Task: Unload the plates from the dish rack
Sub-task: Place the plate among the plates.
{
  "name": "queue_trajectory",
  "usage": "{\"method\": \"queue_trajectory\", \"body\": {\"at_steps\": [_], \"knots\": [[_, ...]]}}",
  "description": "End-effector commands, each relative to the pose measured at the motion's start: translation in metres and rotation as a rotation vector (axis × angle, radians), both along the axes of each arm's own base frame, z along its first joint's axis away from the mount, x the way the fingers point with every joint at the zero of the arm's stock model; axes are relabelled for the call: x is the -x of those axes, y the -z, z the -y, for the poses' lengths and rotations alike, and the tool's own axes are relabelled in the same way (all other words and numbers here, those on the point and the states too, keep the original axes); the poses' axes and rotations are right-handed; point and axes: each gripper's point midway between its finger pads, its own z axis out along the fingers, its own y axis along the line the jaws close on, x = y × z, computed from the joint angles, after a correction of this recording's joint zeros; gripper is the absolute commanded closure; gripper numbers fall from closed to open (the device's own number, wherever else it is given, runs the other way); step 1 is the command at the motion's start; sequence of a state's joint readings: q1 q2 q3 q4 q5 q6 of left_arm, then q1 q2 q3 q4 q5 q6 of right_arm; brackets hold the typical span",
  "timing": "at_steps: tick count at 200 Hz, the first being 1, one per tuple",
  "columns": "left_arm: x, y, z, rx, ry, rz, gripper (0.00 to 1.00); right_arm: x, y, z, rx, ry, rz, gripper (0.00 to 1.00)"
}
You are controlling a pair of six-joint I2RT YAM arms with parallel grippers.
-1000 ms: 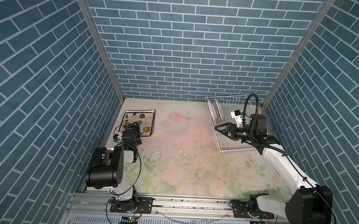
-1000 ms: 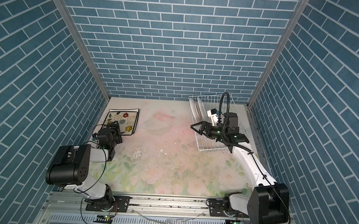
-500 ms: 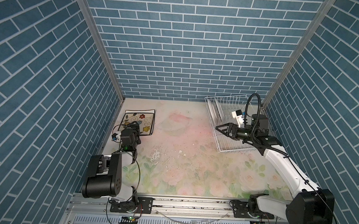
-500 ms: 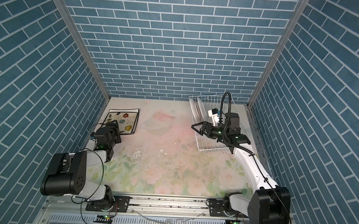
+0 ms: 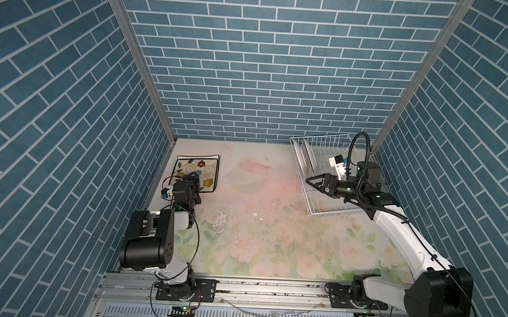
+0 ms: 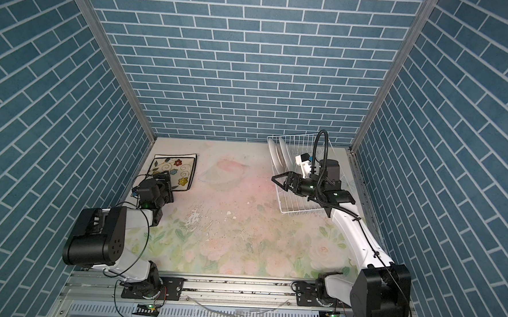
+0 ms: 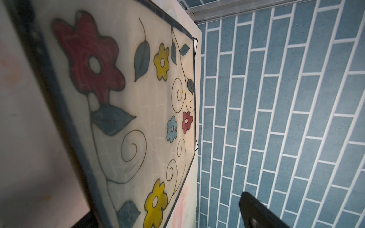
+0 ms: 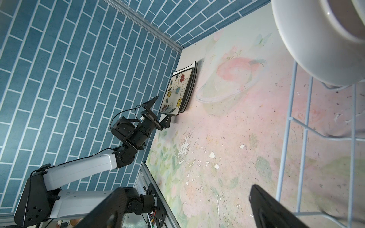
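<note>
flowered plate (image 7: 138,110): cropped by frame edge, one rim blurred | near edge covered by left gripper (image 5: 192,180) in both top views | plate beneath (image 8: 192,86): mostly hidden | round white plate (image 8: 316,39), dish rack (image 8: 305,127): cropped in wrist view

From here the dish rack (image 5: 319,144) reads as smooth, white-coated wire. The round plate (image 8: 308,39) is glossy white glaze. The flowered plate (image 7: 138,98) shines enough to mirror brick lines. My counter (image 5: 273,226) looks like a matt printed sheet, scuffed and flaking. The walls (image 5: 266,61) look matt and grainy.
</note>
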State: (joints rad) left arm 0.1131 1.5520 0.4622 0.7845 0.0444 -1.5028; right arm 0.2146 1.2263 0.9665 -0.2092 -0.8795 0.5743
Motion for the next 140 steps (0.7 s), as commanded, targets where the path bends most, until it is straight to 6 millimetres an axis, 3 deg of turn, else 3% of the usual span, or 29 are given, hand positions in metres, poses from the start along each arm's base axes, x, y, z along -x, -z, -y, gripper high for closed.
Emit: {"method": "queue_trajectory", "body": {"at_steps": [1, 80, 140], "knots": [[-0.013, -0.029, 0.001, -0.05, 0.023, 0.058, 0.01, 0.005, 0.005, 0.001, 0.006, -0.029, 0.017, 0.02], [-0.019, -0.034, -0.003, -0.151, 0.058, -0.091, 0.0, 0.004, 0.005, 0.002, 0.005, -0.025, 0.018, 0.01], [-0.025, -0.021, 0.002, -0.111, 0.073, -0.104, 0.0, 0.005, 0.003, 0.004, 0.005, -0.022, 0.02, 0.02]]}}
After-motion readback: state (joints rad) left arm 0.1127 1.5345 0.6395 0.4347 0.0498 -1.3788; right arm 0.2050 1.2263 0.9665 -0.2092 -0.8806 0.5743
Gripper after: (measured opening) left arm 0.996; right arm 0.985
